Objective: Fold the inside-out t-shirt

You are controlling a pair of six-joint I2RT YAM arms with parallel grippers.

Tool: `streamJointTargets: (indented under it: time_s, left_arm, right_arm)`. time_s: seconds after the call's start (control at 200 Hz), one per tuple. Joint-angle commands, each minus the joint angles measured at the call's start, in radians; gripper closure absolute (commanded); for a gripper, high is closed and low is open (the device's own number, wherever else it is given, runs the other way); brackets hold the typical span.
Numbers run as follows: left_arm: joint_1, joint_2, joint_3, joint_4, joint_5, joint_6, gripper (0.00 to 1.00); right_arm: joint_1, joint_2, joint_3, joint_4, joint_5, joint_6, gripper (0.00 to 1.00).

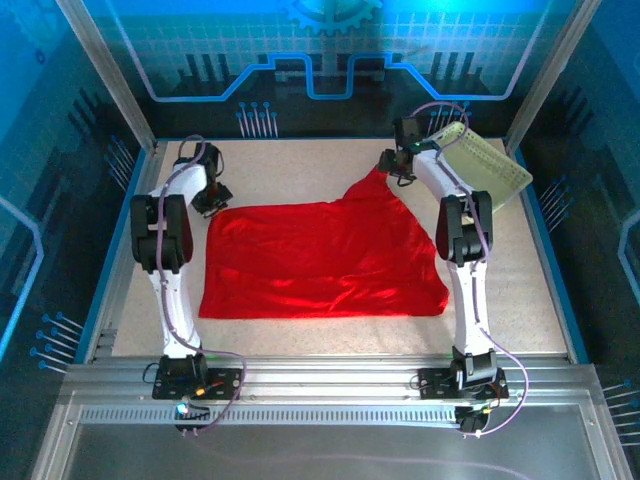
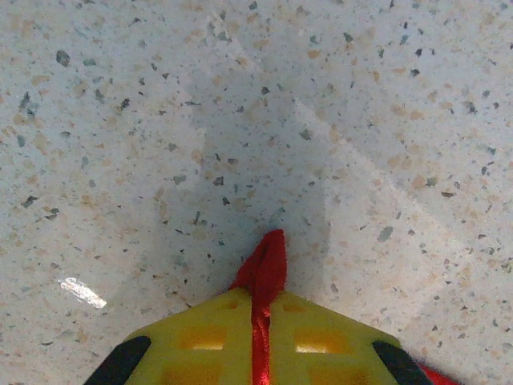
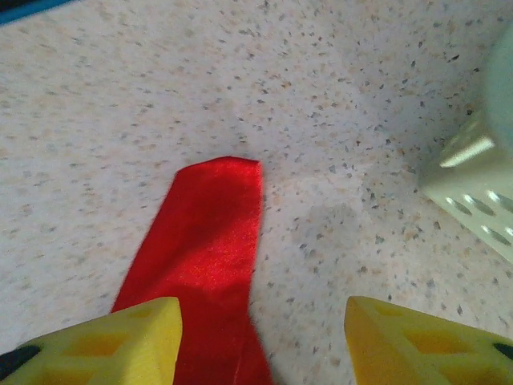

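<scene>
The left gripper point(image 2: 260, 309) is clamped tight: its 2 yellow fingers point(image 2: 192, 345) meet on a thin upright fold of the red t-shirt point(image 1: 320, 260), and a small peak of cloth sticks out just past the tips, low over the speckled table point(image 1: 560, 300). In the top view this grip sits at the shirt's far left corner.

The right gripper point(image 3: 260, 329) stands wide open, holding nothing. A narrow red strip of the shirt lies flat on the table between its 2 fingers point(image 3: 104, 341), close against the left one and apart from the right one, with its squared end lying beyond the tips.

Just beside that gripper, at the far right corner of the table, the pale yellow-green lattice basket point(image 1: 490, 165) stands tilted, one perforated wall turned up toward the top camera. Whether anything lies inside it cannot be told.

The shirt is spread over the middle of the table between the 2 arms, its long axis running left to right. Its near edge is roughly straight. Its far right corner is drawn out into a tapering tongue that points toward the right gripper and the basket
</scene>
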Motion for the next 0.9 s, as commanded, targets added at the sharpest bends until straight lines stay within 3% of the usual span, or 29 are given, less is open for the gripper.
streamJointTargets:
  time_s: [0.0,0.42,0.765,0.895]
  left_arm:
    - [0.002,-0.029,-0.037,-0.012,0.038,0.015,0.89]
    - [-0.002,-0.057,-0.067,0.011,0.059,0.011,0.92]
    - [-0.002,-0.069,-0.080,0.019,0.058,0.013,0.94]
    - [-0.002,-0.072,-0.087,0.021,0.060,0.011,0.95]
  right_arm:
    - [-0.010,0.076,0.106,-0.087,-0.014,0.020,0.44]
    - [-0.003,0.289,0.393,-0.178,-0.052,0.080,0.50]
    - [0.012,0.365,0.478,-0.183,-0.083,0.110,0.68]
    - [0.015,0.377,0.497,-0.186,-0.095,0.114,0.83]
